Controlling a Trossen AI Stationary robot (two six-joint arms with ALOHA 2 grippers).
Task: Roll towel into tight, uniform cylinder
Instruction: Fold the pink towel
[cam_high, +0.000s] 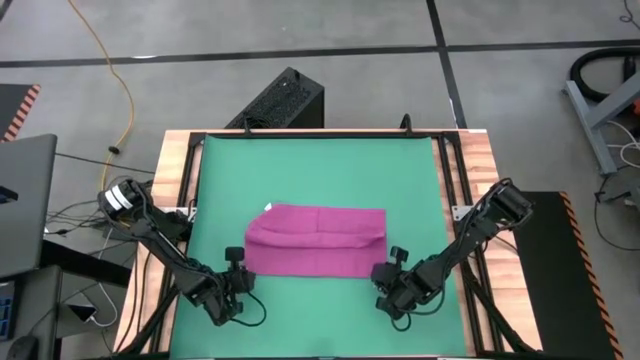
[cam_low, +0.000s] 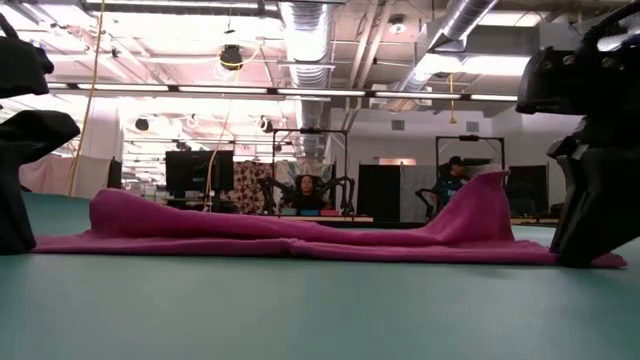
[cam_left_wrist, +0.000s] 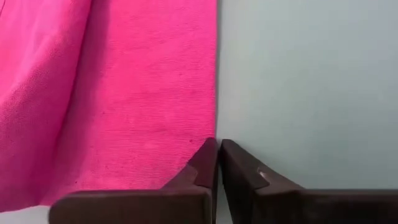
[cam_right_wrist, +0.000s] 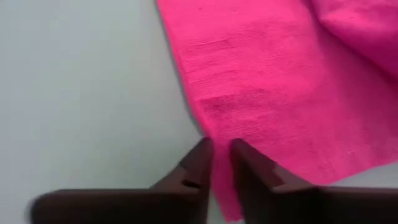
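The magenta-pink towel lies on the green mat. Its far part is folded over toward the near side and stands up in humps in the low view. A small white tag shows at its far left corner. My left gripper is at the towel's near left corner, with its fingers closed at the towel's near edge. My right gripper is closing on the towel's near right corner. My left gripper has its closed fingertips on the towel's near edge at the left corner, coming slanting down from the left side. The fingers hide the corner itself, so how much cloth is between them cannot be told. The towel lies flat on the mat there. My right gripper has the towel's near right corner between its two fingers, and pink cloth shows in the gap between them. The fingers come slanting down from the right side. The corner stays low on the mat, and the cloth is slack.
Bare green mat lies on every side of the towel. The wooden table edge and black rails frame the mat. A black box stands beyond the table's far edge. Other robot rigs and a person show far off in the room.
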